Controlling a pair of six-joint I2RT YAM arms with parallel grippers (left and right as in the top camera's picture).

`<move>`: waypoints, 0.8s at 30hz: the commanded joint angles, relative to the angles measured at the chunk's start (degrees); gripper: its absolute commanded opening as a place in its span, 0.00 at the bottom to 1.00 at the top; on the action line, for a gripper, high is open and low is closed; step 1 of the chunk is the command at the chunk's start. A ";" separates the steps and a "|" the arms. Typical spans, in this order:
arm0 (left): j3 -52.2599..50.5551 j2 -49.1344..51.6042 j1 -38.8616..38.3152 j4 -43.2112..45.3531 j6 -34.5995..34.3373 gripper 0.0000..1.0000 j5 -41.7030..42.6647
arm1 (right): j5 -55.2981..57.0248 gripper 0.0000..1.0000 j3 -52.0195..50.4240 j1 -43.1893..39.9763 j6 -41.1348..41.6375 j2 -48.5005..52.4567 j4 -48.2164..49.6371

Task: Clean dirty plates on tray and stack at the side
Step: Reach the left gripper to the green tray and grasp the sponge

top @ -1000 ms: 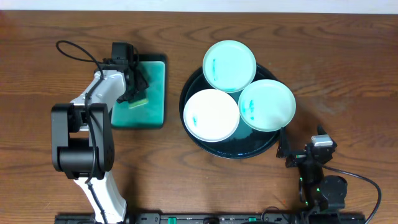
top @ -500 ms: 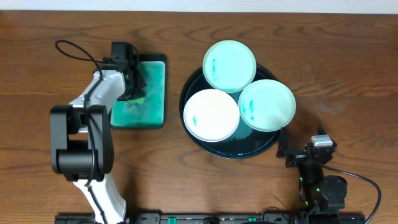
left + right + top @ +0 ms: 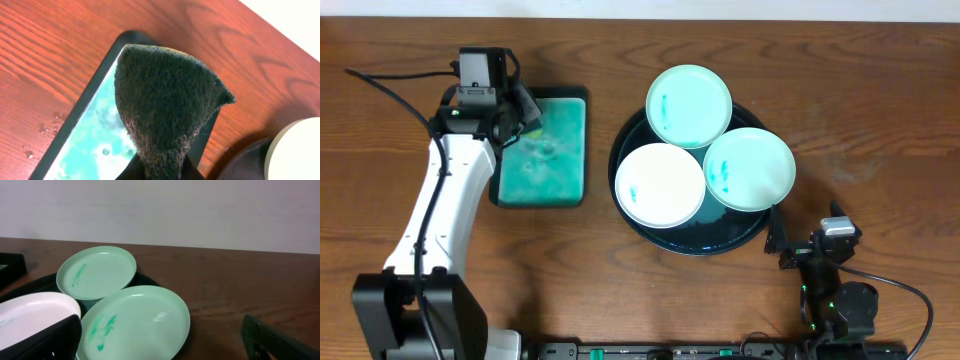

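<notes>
Tabletop (image 3: 880, 100): dark wood all round both trays. The open stretch out past the right fingers looks like the likeliest stacking place.
Round tray (image 3: 692, 250): black and wet-floored, off to the right of the left fingers. Its rim lies just ahead of the right fingers.
Rectangular tray (image 3: 545, 170): teal and wet, directly beneath the left fingers.
White plate (image 3: 660, 185): on the round tray, and the one closest to the left fingers, so a sensible first target.
Far mint plate (image 3: 689, 106): overhangs the round tray's far rim. Scrub it lightly so it does not tip.
Near mint plate (image 3: 749, 168): just ahead of the right fingers, overlapping the other two.
Scouring pad (image 3: 165, 100): dark green, pinched at its lower end, its free end fanning out beyond the fingertips. Bring the broad face down flat on a plate, not the edge.
Left gripper (image 3: 160, 169): clamped on the scouring pad, hanging above the rectangular tray. Carry it across high enough to clear the round tray's rim.
Right gripper (image 3: 778, 238): fingers spread wide and holding nothing. It could pin a plate's rim during scrubbing.
Smudges (image 3: 663, 105): small teal streaks on all three plates. Wipe across them and check the pad really touches.
Droplets (image 3: 42, 127): on the wood beside the rectangular tray, below the left fingers.
</notes>
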 commanded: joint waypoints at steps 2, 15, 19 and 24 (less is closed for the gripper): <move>-2.47 3.58 -0.09 0.35 -0.04 0.07 0.57 | 0.37 0.99 -0.07 -0.37 -0.66 -0.09 -0.24; -2.08 3.72 -0.07 0.35 7.37 0.07 7.21 | 0.37 0.99 -0.07 -0.37 -0.66 -0.09 -0.24; -2.08 -2.19 -0.07 -0.50 7.48 0.07 6.97 | 0.37 0.99 -0.07 -0.37 -0.66 -0.09 -0.24; -2.62 -3.30 -0.09 -0.46 7.45 0.07 5.86 | 0.37 0.99 -0.07 -0.37 -0.66 -0.09 -0.24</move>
